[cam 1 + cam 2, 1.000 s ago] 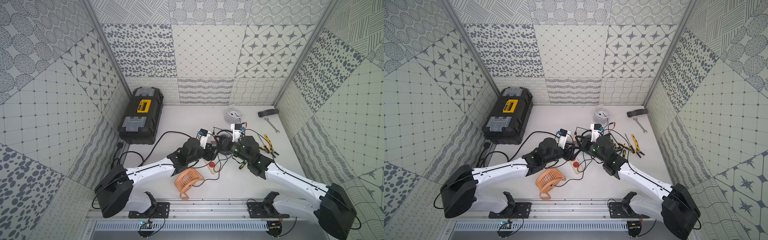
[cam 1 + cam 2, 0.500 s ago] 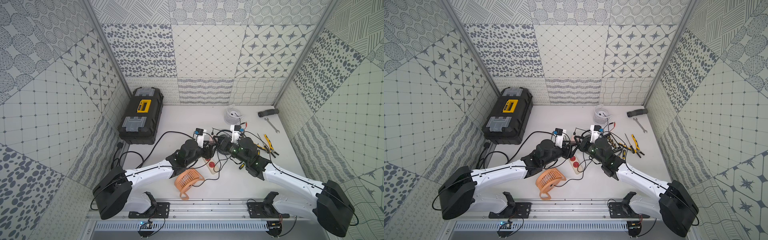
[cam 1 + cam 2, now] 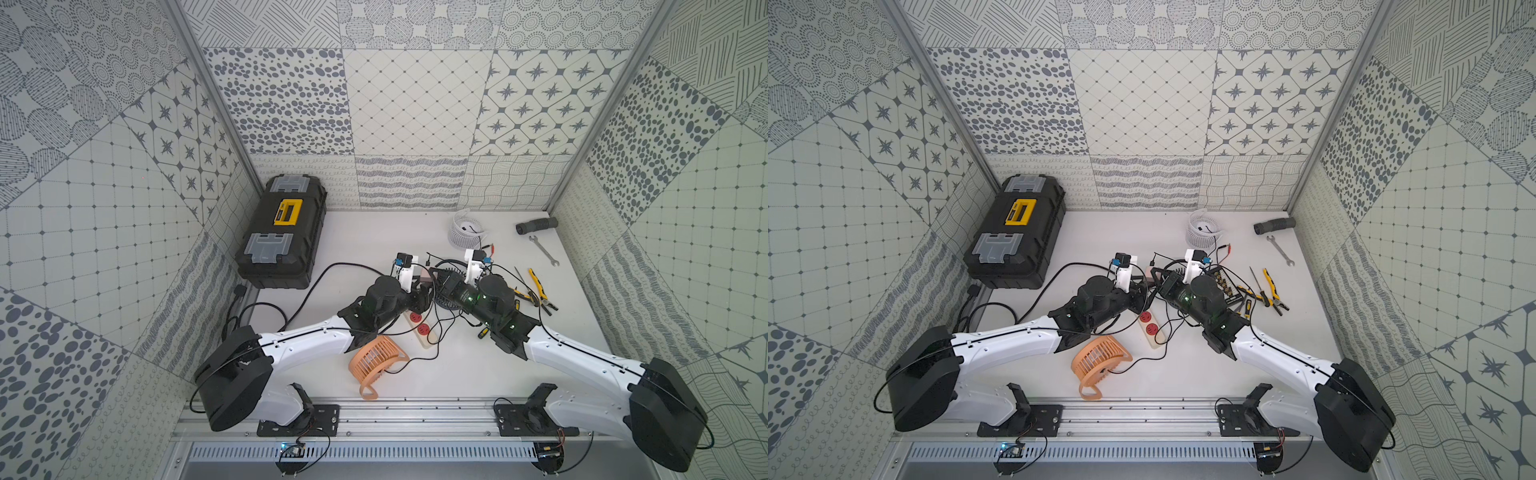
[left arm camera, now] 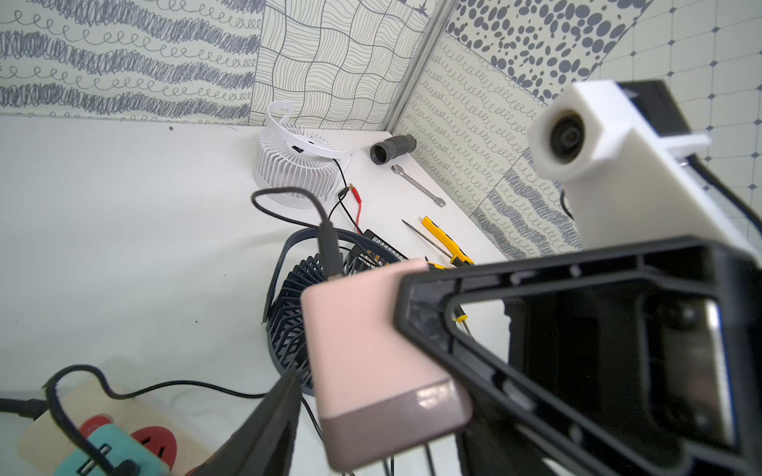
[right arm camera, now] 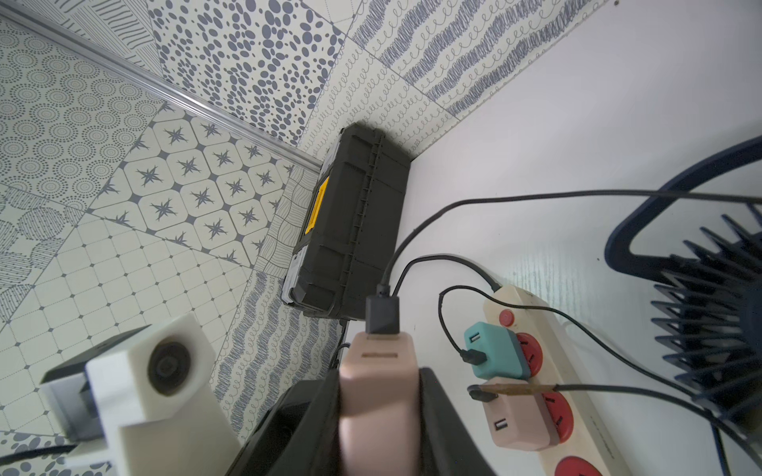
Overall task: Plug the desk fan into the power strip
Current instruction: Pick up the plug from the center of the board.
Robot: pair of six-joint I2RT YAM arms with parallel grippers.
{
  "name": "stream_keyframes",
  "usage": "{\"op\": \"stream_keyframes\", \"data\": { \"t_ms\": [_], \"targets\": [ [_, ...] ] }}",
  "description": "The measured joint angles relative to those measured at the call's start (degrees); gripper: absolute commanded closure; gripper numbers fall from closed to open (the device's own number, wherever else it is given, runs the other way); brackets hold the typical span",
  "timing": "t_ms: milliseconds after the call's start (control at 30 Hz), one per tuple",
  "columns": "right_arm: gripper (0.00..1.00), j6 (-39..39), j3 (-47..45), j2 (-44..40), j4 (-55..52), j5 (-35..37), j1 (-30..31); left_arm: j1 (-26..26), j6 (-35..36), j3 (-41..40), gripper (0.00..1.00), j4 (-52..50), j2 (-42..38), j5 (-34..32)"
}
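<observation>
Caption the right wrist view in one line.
Right gripper fingers clamp a pink rectangular charger near the cream-beige power strip.

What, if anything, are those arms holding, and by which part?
The right tool pinches the pink charger block by its two opposite sides.

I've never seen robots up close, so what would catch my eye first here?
The left arm and right arm meet mid-table, the right gripper clamped on a pink adapter by the red-socketed power strip. An orange fan lies near the front, a black toolbox at the back left.
</observation>
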Motion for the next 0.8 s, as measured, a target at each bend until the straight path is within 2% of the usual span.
{"op": "stream_keyframes", "data": {
  "t_ms": [133,267,433,533,600,800],
  "targets": [
    [0.86,1.77,-1.73,1.14,3.30,0.92,0.00,-0.11,1.77,0.42,0.68,-0.74,0.81,-0.44],
    [0.76,3.41,-3.58,2.10,6.54,1.05,0.02,-0.17,2.58,0.11,0.74,-0.98,1.29,-0.76],
    [0.54,4.02,-4.59,2.29,6.93,0.52,0.20,-0.26,3.56,-0.87,0.77,-0.87,1.31,-0.59],
    [0.31,3.52,-4.90,1.86,4.55,-0.31,0.50,-0.26,4.48,-1.81,0.78,-0.66,0.96,-0.68],
    [0.19,2.38,-4.90,0.70,1.38,-1.11,0.42,-0.26,5.16,-2.51,0.78,-0.63,0.52,-0.44],
    [0.03,-3.56,-1.81,-3.17,-11.74,-8.48,-4.15,-0.26,8.68,-3.72,0.79,-1.79,-1.68,1.75]
  ]
}}
